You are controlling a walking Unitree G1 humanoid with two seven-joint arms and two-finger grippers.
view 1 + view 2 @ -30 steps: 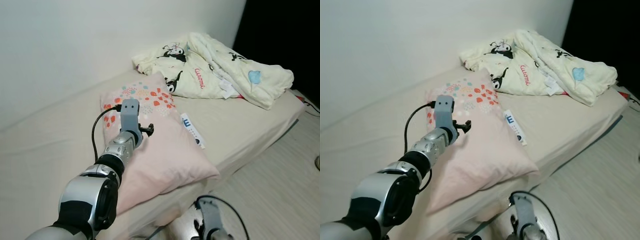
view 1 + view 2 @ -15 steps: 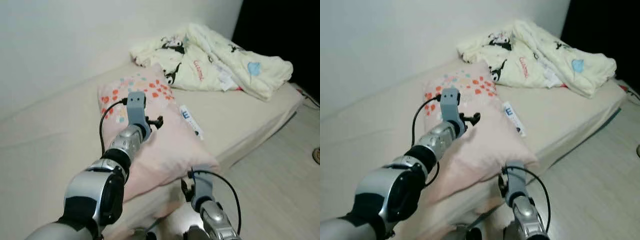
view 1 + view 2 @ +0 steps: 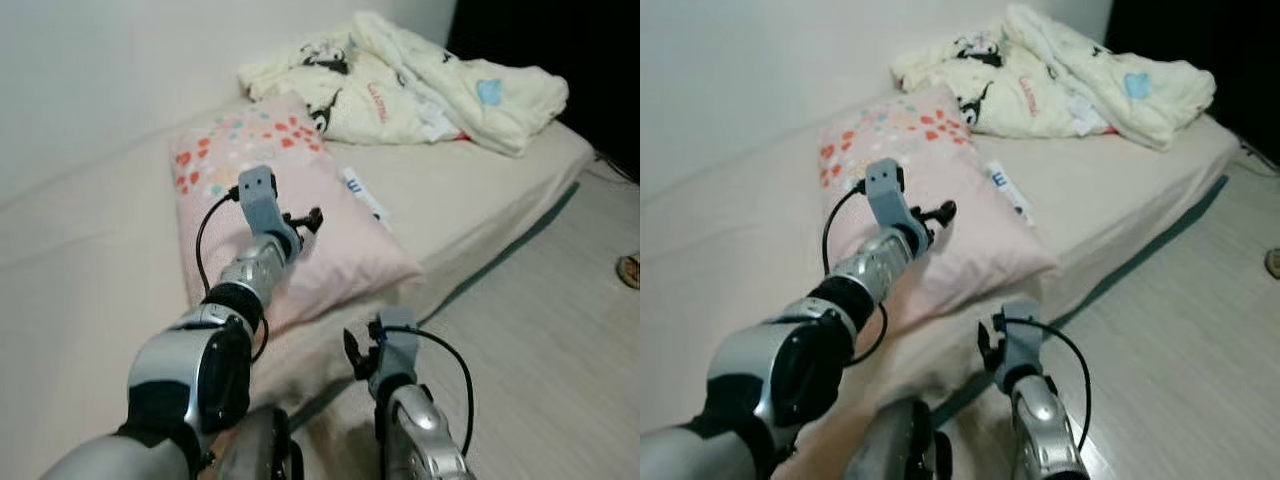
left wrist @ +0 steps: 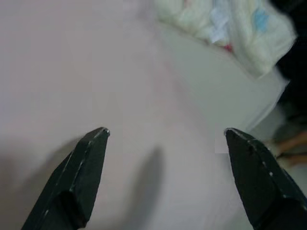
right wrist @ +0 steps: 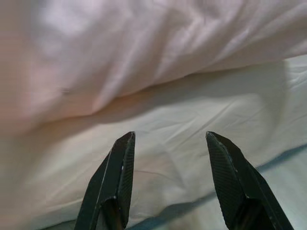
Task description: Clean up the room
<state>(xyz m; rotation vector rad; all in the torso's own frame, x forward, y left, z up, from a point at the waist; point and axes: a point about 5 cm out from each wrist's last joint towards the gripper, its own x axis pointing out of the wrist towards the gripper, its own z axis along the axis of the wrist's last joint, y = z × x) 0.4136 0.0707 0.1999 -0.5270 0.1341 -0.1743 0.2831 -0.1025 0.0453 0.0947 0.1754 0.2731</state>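
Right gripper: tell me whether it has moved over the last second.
Yes. The right gripper has turned and shifted slightly by the mattress edge near the pink pillow, jaws open.

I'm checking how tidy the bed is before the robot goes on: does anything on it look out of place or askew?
Yes. The cream blanket lies crumpled in a heap at the far end of the bed, not spread. The pink pillow sits askew mid-mattress, a corner near the edge, with a small white box loose beside it. The left gripper hovers open over the pillow.
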